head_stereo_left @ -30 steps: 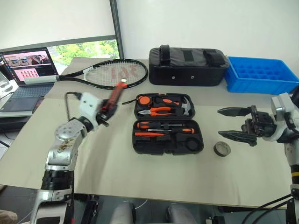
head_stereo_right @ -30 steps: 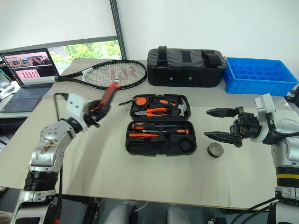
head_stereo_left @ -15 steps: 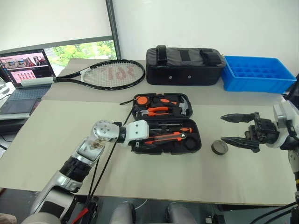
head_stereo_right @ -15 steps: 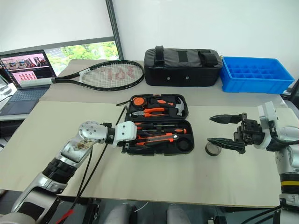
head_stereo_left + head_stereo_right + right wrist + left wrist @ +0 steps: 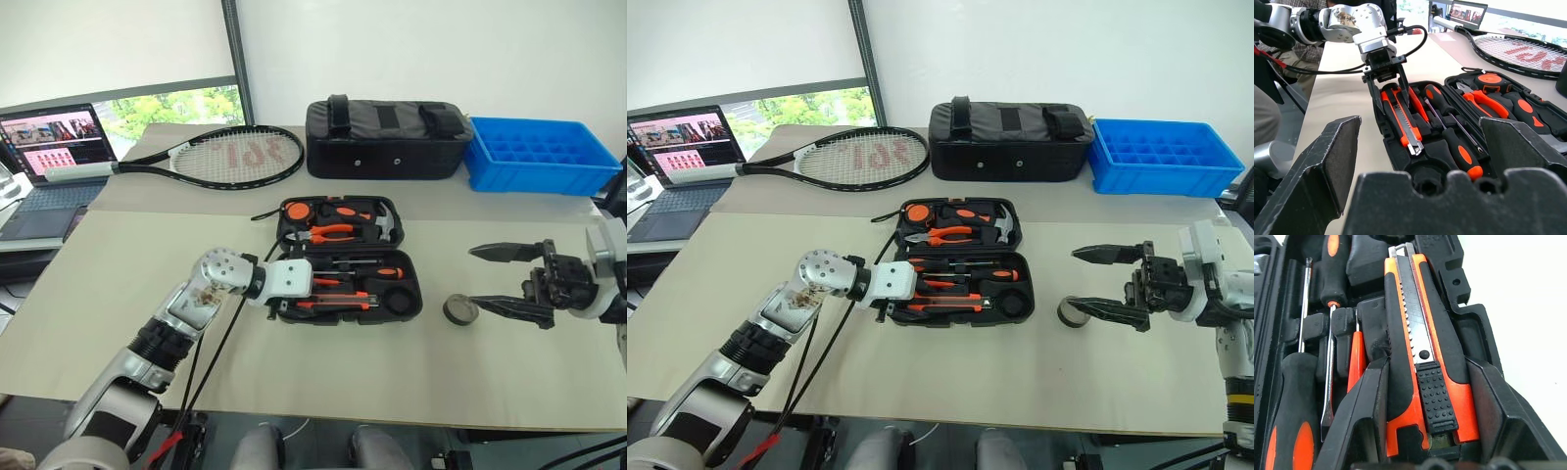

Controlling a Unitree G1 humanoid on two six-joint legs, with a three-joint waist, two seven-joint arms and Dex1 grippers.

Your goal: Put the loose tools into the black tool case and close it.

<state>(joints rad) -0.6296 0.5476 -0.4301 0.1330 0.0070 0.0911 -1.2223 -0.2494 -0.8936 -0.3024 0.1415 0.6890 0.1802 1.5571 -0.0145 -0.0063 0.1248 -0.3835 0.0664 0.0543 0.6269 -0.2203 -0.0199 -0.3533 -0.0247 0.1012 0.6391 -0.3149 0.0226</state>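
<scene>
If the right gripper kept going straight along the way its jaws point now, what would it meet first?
Probably the small dark tape roll, which lies on the table just past the lower fingertip of the right gripper. If the open jaws pass above it, the black tool case comes next. Height over the roll is hard to judge.

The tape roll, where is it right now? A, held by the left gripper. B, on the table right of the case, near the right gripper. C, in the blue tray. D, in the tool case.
B: the tape roll lies on the table just right of the case, by the lower finger of the open right gripper; the left gripper holds the knife instead.
</scene>
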